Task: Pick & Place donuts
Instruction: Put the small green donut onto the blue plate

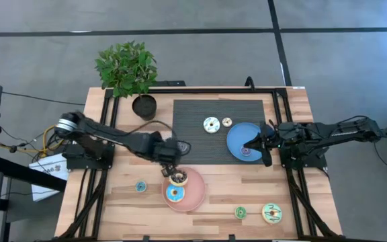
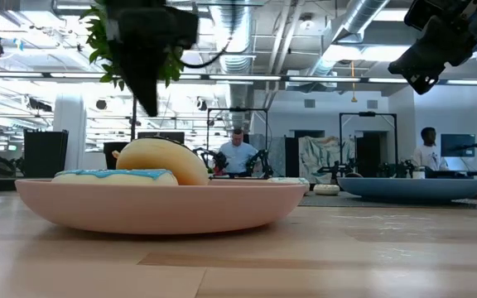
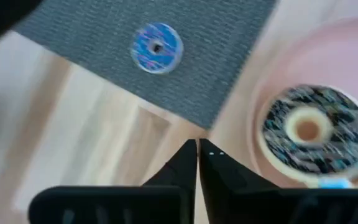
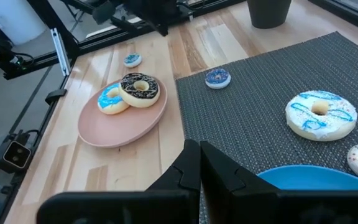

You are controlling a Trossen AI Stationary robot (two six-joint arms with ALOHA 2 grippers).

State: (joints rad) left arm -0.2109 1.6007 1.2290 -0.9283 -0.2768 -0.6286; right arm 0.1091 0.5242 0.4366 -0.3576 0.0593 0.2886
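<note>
Hovering just above the pink plate's (image 1: 192,199) far rim, near the counter's (image 1: 126,208) middle, the left pincer (image 1: 168,161) is closed and empty. On that plate lie a dark donut (image 1: 178,178) and a blue donut (image 1: 175,194), touching. The right pincer (image 1: 264,142), also closed on nothing, hangs over the blue plate (image 1: 237,138) by the right edge (a purple donut (image 1: 246,152) lies there). A white donut (image 1: 211,124) and cream one (image 1: 227,122) sit on the mat (image 1: 193,114).
</note>
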